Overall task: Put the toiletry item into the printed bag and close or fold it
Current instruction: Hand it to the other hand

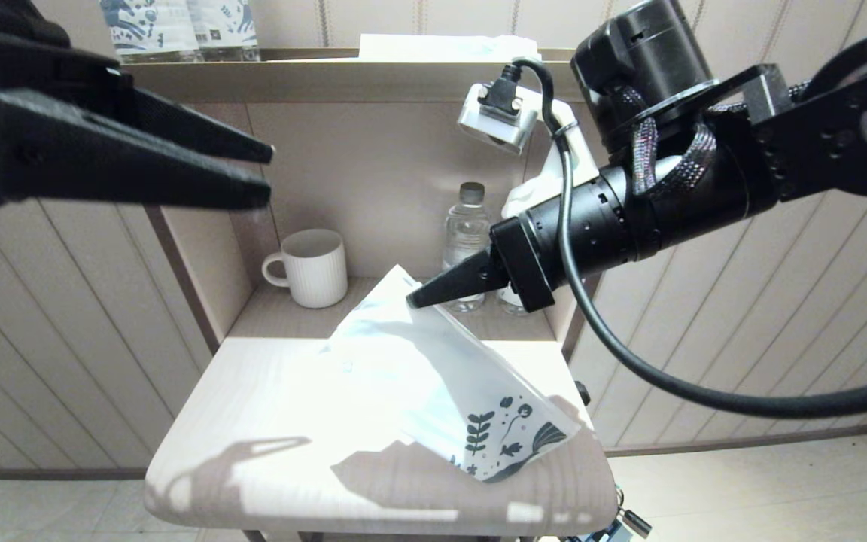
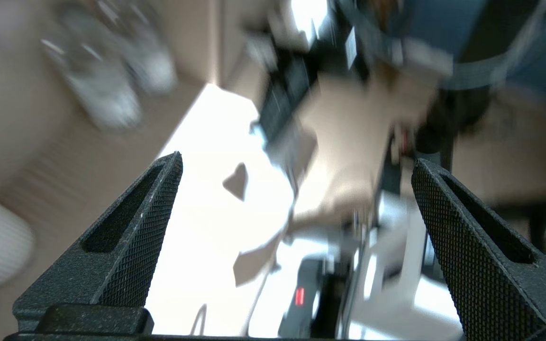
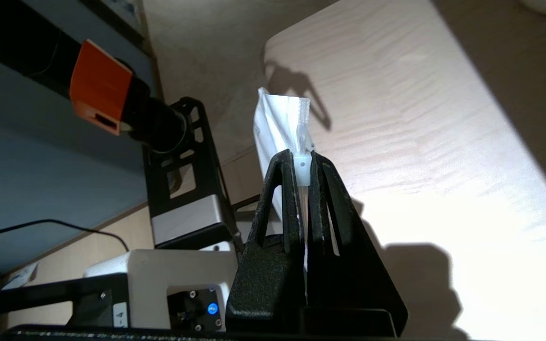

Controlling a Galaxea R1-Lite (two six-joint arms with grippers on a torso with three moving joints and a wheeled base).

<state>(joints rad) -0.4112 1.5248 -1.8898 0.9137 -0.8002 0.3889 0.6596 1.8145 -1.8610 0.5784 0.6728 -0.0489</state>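
Head view: my right pincer (image 1: 412, 299) grips the bag (image 1: 433, 384) by its far top edge, printed end hanging above the surface (image 1: 253, 452); left pincer (image 1: 268, 175) wide, raised left.

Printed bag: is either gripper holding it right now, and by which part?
Yes. The right gripper is shut on the printed bag at its top strip edge, the leaf-print end hanging lowest. The left gripper is open and holds nothing.
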